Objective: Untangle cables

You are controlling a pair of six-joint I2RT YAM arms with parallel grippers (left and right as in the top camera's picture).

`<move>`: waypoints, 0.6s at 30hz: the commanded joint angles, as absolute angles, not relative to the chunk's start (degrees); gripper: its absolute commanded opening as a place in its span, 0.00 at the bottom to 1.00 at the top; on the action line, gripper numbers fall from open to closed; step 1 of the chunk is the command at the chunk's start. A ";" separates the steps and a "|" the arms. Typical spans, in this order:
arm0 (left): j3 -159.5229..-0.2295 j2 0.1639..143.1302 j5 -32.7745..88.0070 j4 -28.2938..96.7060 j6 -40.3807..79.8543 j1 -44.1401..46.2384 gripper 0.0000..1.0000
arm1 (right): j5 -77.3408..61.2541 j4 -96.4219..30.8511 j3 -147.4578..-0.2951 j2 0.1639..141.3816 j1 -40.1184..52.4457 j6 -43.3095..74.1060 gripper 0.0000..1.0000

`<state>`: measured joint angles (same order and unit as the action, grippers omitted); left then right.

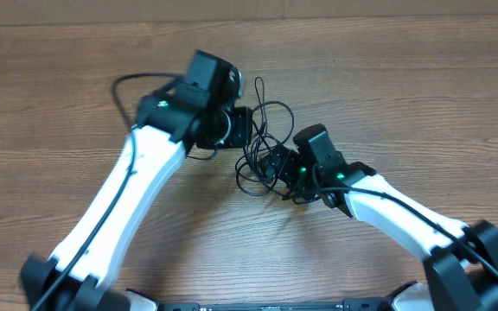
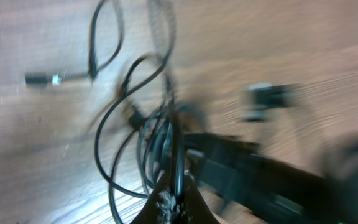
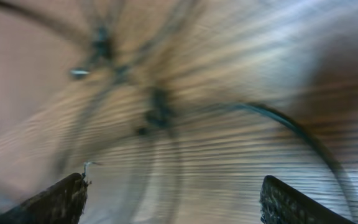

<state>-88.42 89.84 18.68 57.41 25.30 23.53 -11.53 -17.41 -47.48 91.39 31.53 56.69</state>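
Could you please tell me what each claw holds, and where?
The left claw pinches strands of the thin black tangled cables at the bundle's edge; the right claw is open, holding nothing.

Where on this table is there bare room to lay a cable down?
The table is bare at the far right beyond the right arm, at the far left outside the left arm, and in the near wedge between them. Crowded: the centre, where the cables tangle between the arm tips.
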 commanded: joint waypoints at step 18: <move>-94.02 75.50 20.51 58.54 17.74 -1.13 0.04 | 5.54 -38.28 -48.88 91.29 2.11 38.09 0.97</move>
